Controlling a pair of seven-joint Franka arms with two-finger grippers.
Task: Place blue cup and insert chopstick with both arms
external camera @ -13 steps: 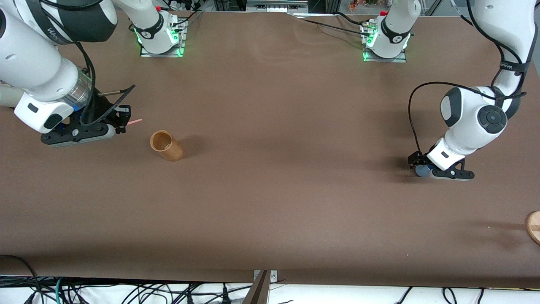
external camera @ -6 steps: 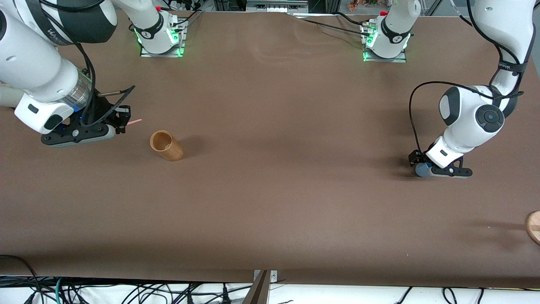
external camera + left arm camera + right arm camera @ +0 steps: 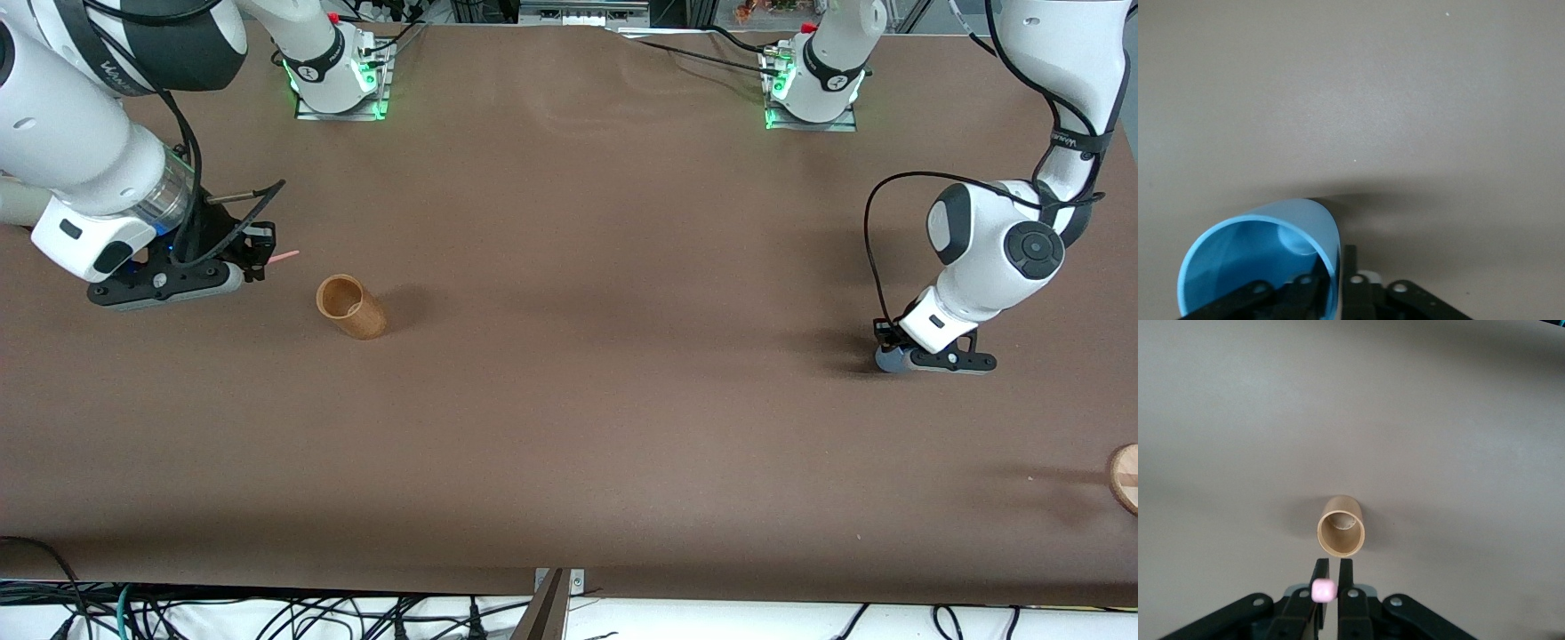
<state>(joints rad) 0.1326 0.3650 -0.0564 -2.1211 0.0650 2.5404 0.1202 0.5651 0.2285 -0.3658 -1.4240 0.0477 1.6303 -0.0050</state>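
Where the right arm reaches down at the upper left of the front view, the right pincer [image 3: 258,253] hangs over the brown worktop [image 3: 569,373], closed narrow on the pink chopstick [image 3: 284,257]. Only the stick's short free end shows there, poking out of the fingers with its long axis lying nearly level and aimed across the frame toward the middle of the worktop. In the right wrist view the chopstick [image 3: 1323,590] is seen end-on as a small pink square pinched between the 2 black fingers [image 3: 1345,577], so its length runs straight toward the camera. The brown wooden cylinder holder [image 3: 350,308] stands on the worktop well below that pincer, lower in the front view and so nearer that camera, its open mouth [image 3: 1340,535] lying below and to the right of the stick's end.

At the right middle of the front view, the left pincer [image 3: 889,348] is low at the worktop, clamped on the blue cup [image 3: 887,359]. The left wrist view shows the blue cup [image 3: 1258,257] with one finger inside its mouth and the other outside, gripping the wall [image 3: 1331,247] near the rim; the open mouth faces the wrist camera.

A round wooden object [image 3: 1125,478] is cut off by the right edge, lower down.
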